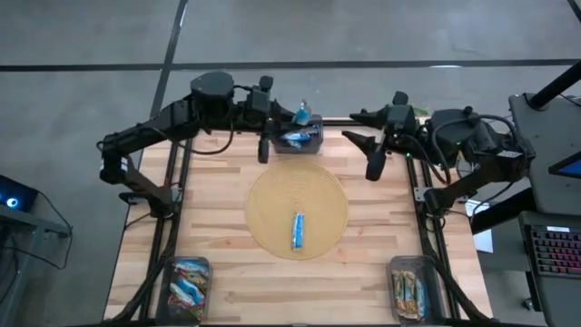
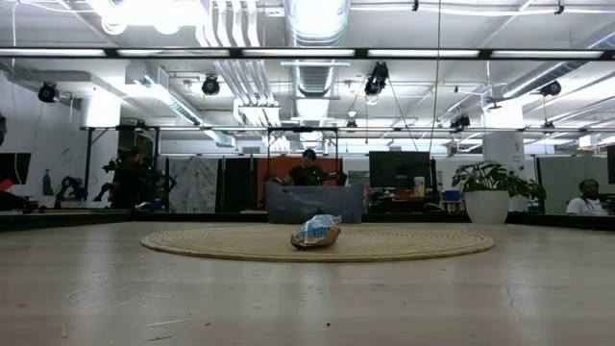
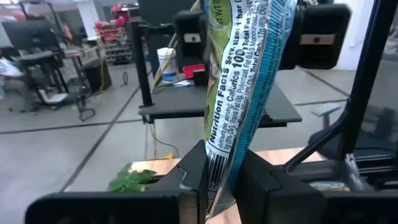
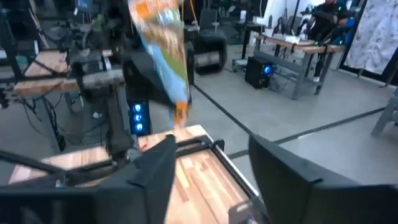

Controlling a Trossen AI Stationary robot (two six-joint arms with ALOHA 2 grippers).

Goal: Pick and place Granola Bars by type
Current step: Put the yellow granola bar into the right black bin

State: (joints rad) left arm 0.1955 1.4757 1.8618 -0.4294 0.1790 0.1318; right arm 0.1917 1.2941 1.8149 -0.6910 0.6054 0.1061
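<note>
Nearest you, pinched between the left gripper [image 3: 227,180] fingers: one blue-white granola bar [image 3: 245,93], held upright over the far-centre bin [image 1: 300,143], which already holds a bar. Your right gripper [image 1: 365,127] sits spread and empty at the table's far right. One blue bar [image 1: 297,231] lies on the round woven mat [image 1: 263,204]. Near corners: left bin [image 1: 186,289], right bin [image 1: 411,289], both stocked.

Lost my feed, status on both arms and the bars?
Left pincer shut on blue bar, over far bin. Right pincer open, empty, far right. One bar on mat. Nothing blocking.
</note>
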